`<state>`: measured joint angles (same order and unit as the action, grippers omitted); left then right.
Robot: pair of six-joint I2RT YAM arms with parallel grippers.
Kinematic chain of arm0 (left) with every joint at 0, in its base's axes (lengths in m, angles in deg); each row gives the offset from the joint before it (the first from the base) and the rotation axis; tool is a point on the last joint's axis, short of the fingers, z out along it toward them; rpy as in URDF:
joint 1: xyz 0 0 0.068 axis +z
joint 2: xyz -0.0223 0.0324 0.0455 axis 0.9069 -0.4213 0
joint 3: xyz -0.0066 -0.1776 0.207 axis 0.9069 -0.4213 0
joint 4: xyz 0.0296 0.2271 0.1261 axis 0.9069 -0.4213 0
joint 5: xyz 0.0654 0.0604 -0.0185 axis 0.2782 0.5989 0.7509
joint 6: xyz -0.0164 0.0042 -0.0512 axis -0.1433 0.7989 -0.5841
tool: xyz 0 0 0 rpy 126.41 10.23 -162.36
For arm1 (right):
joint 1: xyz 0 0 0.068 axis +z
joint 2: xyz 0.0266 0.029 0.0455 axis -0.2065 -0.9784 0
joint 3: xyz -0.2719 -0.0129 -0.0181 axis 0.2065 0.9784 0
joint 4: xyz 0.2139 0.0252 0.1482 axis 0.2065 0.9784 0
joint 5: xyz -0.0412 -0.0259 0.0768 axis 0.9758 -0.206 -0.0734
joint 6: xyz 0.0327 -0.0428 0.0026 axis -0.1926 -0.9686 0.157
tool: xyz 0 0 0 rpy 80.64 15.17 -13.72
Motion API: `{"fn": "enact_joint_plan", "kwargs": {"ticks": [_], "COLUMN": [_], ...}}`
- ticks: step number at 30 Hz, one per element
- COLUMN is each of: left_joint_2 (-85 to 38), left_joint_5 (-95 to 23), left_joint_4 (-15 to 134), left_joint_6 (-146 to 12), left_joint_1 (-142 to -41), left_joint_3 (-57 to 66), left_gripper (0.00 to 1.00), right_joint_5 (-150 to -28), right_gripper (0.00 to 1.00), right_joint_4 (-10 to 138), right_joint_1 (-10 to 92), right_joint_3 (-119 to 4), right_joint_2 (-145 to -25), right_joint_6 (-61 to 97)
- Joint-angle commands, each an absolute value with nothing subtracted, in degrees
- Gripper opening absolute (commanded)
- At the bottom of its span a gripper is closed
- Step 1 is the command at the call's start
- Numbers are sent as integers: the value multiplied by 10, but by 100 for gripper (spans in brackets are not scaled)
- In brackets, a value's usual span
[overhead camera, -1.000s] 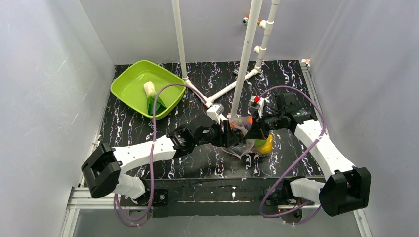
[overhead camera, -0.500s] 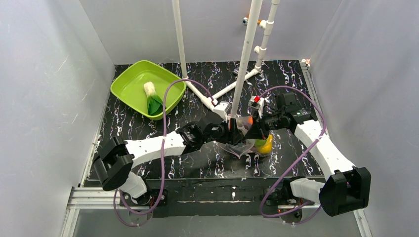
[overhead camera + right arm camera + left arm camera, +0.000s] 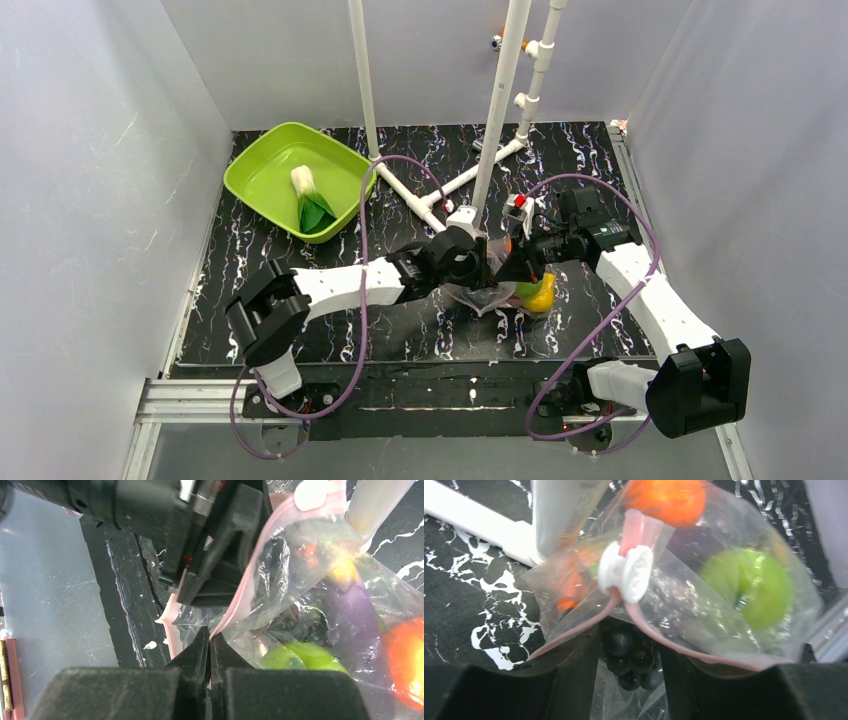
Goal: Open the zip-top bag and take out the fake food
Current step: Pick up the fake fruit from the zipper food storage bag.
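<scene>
- One black, white-veined table (image 3: 590,170) fills the booth floor. Grey walls (image 3: 100,200) close it in on the left, right and far sides, and bare surface shows along its right side.
- White pipe frame (image 3: 497,120) rises at centre rear with its feet spread across the table. One upright stands just beside the bag.
- Left arm (image 3: 340,285) lies low, stretched rightward. Right arm (image 3: 650,300) is bent and reaches leftward. They meet at table centre.
- Lime-green tray (image 3: 260,175) sits at far left, well apart from both arms, and holds a leafy vegetable (image 3: 308,200).
- Zip-top bag (image 3: 694,610) sits at centre between the pincers, its pink-edged mouth parted.
- Right pincer (image 3: 210,645) is clamped together on the bag's pink strip.
- Left pincer (image 3: 631,680) is at the mouth with its fingers apart and dark grapes (image 3: 631,650) between them. Whether they press on the grapes cannot be told.
- Bag contents: green apple (image 3: 749,587), orange (image 3: 664,497), purple eggplant (image 3: 355,610).
- White slider (image 3: 626,570) sits on the strip.
</scene>
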<state>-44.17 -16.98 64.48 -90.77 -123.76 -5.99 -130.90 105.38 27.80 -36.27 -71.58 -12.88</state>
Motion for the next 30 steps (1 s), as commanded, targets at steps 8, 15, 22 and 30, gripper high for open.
{"fn": "enact_joint_plan", "kwargs": {"ticks": [8, 15, 22, 30], "left_joint_2": [-466, -349, -279, -251], "left_joint_5": [-116, -190, -252, -325], "left_joint_4": [604, 681, 704, 693], "left_joint_6": [-892, -890, -914, -918], "left_joint_1": [-1239, -1240, -1240, -1240], "left_joint_3": [-32, -95, -139, -137], "left_gripper": [0, 0, 0, 0], "right_joint_5": [-1316, -1290, -1254, -1195], "right_gripper": [1, 1, 1, 1], "right_joint_4": [1046, 1034, 1019, 990], "right_joint_1": [282, 282, 281, 280], "right_joint_3": [-364, -358, -357, -351], "right_joint_2": [-713, -710, -713, -716], "right_joint_6": [-128, -121, -102, -71]}}
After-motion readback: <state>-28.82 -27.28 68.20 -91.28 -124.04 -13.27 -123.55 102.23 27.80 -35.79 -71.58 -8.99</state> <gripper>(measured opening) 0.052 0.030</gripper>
